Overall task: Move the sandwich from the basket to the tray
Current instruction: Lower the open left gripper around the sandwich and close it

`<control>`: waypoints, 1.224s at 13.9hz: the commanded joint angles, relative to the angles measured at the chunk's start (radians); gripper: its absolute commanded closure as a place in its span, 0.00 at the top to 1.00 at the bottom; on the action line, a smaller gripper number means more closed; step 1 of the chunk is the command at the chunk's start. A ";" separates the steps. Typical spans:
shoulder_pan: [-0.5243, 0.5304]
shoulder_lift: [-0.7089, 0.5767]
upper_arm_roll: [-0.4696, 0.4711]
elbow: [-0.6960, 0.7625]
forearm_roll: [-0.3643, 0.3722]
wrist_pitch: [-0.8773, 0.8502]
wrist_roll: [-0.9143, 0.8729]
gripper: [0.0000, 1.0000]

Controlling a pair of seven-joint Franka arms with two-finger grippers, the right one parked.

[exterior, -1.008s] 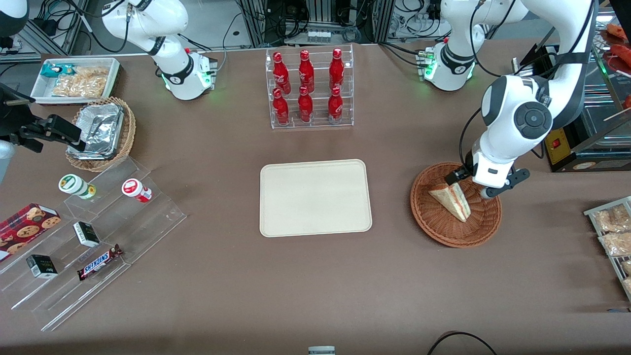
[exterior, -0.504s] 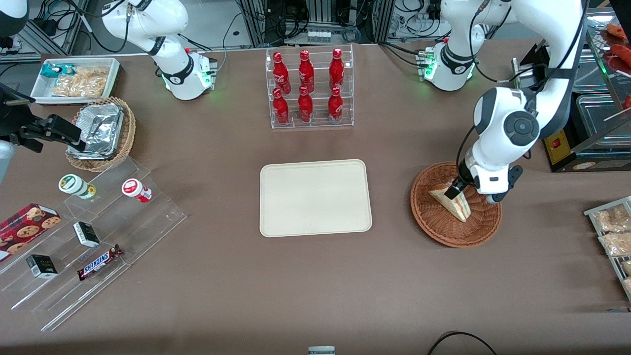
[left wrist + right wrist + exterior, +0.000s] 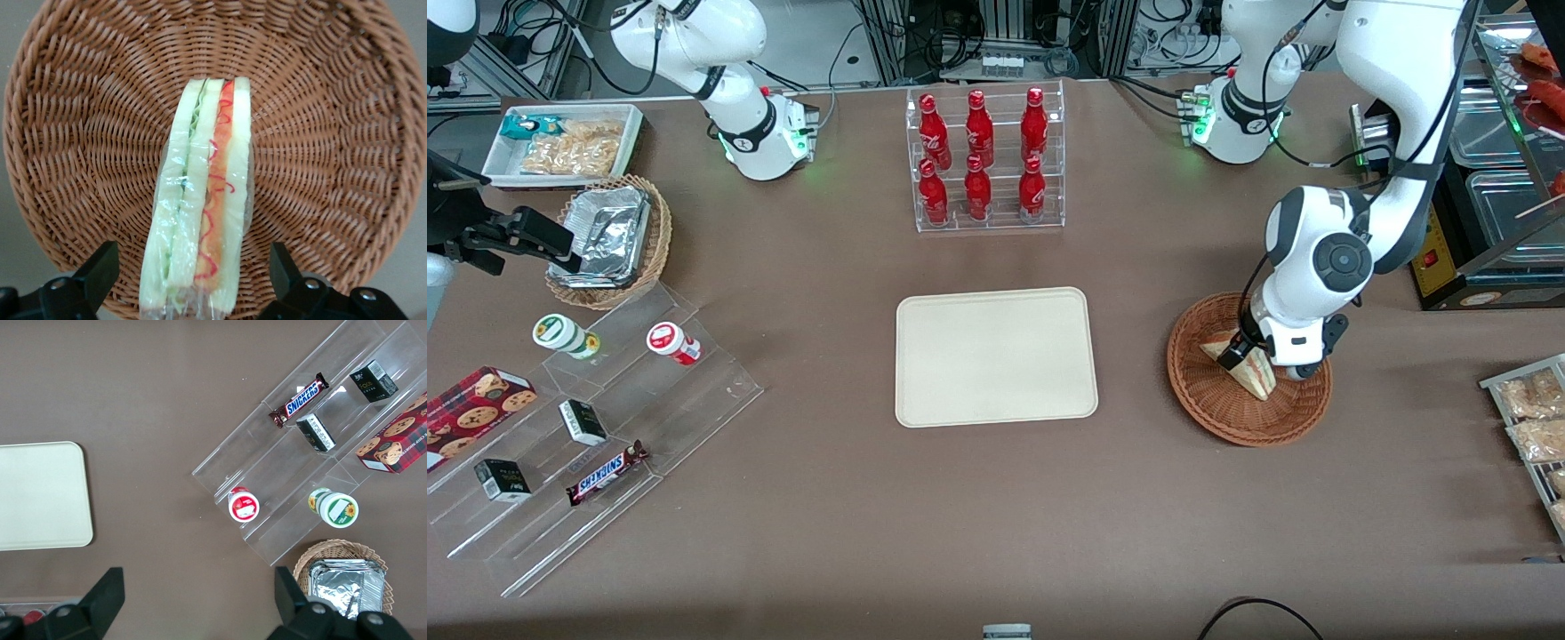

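The sandwich (image 3: 1254, 369), a wrapped triangular wedge with red and green filling, stands on edge in the round reddish-brown wicker basket (image 3: 1209, 404) toward the working arm's end of the table. My left gripper (image 3: 1263, 360) is above the basket, open, not yet down around the sandwich. In the left wrist view the sandwich (image 3: 203, 200) lies between the two black fingers (image 3: 100, 270) with a gap on both sides, on the basket's weave (image 3: 320, 133). The cream-beige tray (image 3: 996, 356) lies flat at the table's middle and also shows in the right wrist view (image 3: 40, 497).
A clear rack of red bottles (image 3: 983, 160) stands farther from the front camera than the tray. A clear stepped stand with snacks (image 3: 587, 427), a tan basket with foil containers (image 3: 609, 240) and a white bin of packets (image 3: 560, 142) lie toward the parked arm's end.
My left gripper has come down toward the basket and turned, but is still above the sandwich. The sandwich has not moved.
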 commanded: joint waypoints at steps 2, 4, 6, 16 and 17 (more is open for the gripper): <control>-0.012 0.010 0.005 0.006 0.004 0.011 -0.101 0.23; -0.012 0.007 0.005 0.015 0.009 0.006 -0.089 0.06; -0.014 -0.004 0.005 0.020 0.012 -0.014 -0.043 0.06; -0.129 0.010 -0.056 0.282 0.015 -0.377 0.307 0.07; -0.164 0.037 -0.057 0.320 0.015 -0.379 0.312 0.08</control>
